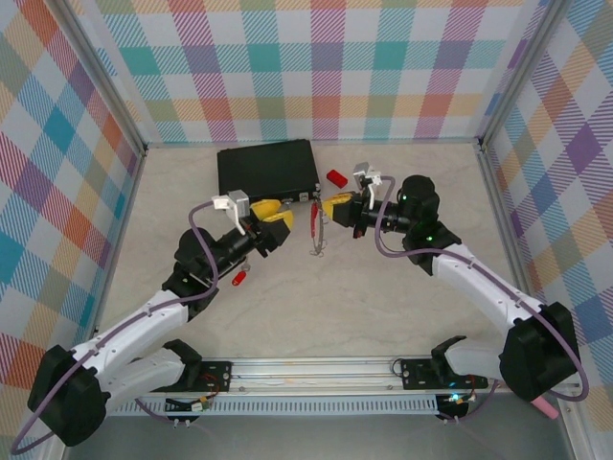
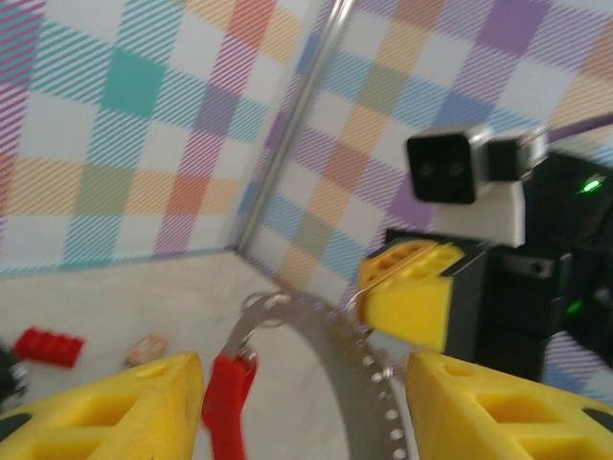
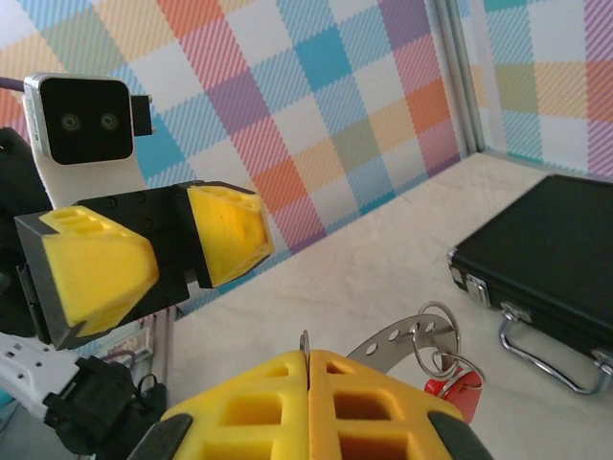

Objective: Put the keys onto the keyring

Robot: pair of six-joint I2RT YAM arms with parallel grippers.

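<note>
Pale marbled surface, plaid walls around; right hand pinched shut on the keyring, left hand partly spread, flanking it.

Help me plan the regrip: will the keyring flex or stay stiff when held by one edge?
Probably stiff: the keyring holds its arc with the right gripper pinching one edge. Likely light, being thin perforated metal. The hanging key may swing.

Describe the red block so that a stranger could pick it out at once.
Find the black case at the back of the table. Just off its right end, on the tabletop, lies the red block. It is chunky and rectangular, unlike the thin red-headed key hanging from the keyring.
</note>
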